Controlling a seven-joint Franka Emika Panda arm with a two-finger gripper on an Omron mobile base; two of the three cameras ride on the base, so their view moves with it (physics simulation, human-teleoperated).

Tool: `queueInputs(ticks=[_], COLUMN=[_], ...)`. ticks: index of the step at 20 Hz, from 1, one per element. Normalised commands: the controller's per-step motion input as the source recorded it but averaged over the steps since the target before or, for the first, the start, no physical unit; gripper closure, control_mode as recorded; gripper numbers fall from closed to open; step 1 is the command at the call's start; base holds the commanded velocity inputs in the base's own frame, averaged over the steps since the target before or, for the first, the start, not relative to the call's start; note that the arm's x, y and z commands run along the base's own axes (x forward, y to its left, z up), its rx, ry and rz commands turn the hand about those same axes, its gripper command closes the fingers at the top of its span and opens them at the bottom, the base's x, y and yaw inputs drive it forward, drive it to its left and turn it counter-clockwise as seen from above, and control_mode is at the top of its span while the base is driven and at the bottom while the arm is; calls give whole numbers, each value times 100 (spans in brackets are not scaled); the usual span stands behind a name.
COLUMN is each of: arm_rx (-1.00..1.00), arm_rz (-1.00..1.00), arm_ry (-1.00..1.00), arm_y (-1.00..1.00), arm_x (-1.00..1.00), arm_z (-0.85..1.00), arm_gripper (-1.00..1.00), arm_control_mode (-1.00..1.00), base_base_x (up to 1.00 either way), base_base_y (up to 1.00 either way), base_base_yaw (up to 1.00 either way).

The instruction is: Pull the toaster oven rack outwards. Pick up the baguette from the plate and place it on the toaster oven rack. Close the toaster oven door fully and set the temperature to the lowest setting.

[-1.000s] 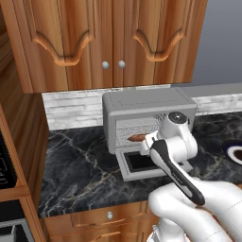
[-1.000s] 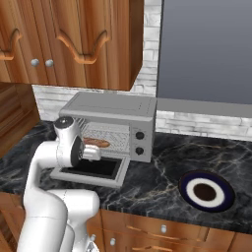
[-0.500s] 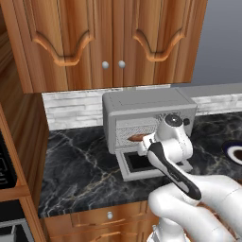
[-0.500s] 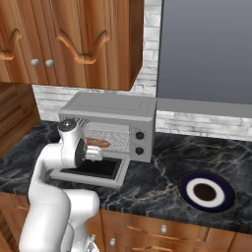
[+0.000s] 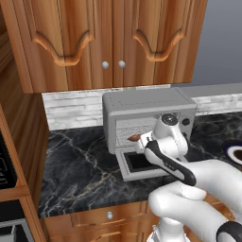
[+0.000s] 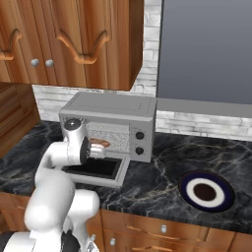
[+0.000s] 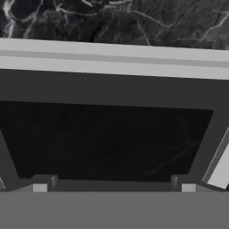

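The toaster oven (image 5: pixel 142 106) (image 6: pixel 110 110) stands on the black marble counter. Its door (image 5: pixel 139 163) (image 6: pixel 98 170) lies dropped flat in front of it. The baguette (image 5: pixel 134 138) (image 6: pixel 100 143) lies inside the open cavity; the rack under it is too faint to make out. My hand hovers just in front of the oven mouth, above the door. In the hand view my gripper (image 7: pixel 114 185) is open with nothing between its fingers, looking down on the door's dark glass (image 7: pixel 107 138) and grey front frame (image 7: pixel 112 60). The plate (image 6: pixel 185 189) (image 5: pixel 234 152) sits bare to the right.
Two black knobs (image 6: pixel 139 136) sit on the oven's right panel. Wooden wall cabinets (image 5: pixel 113 38) hang above, with a pale brick backsplash (image 5: pixel 71 111) behind. Marble counter (image 5: pixel 80 165) stretches to the oven's left and between oven and plate.
My hand has drifted slightly sideways in front of the oven mouth. The jaws stay wide apart. The baguette, door and plate have not moved.
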Motion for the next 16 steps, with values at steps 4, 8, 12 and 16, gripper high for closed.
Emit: queueInputs(ticks=[4,8,12,16], arm_rx=[0,0,0,0], arm_rz=[0,0,0,0], arm_ry=[0,0,0,0], arm_y=[0,0,0,0], arm_x=[26,25,23,24], arm_z=[-16,-24,-24,-22], arm_gripper=[-100,-100,-100,-100], arm_control_mode=[-100,-100,-100,-100], base_base_x=[0,0,0,0], base_base_y=[0,0,0,0], base_base_yaw=[0,0,0,0])
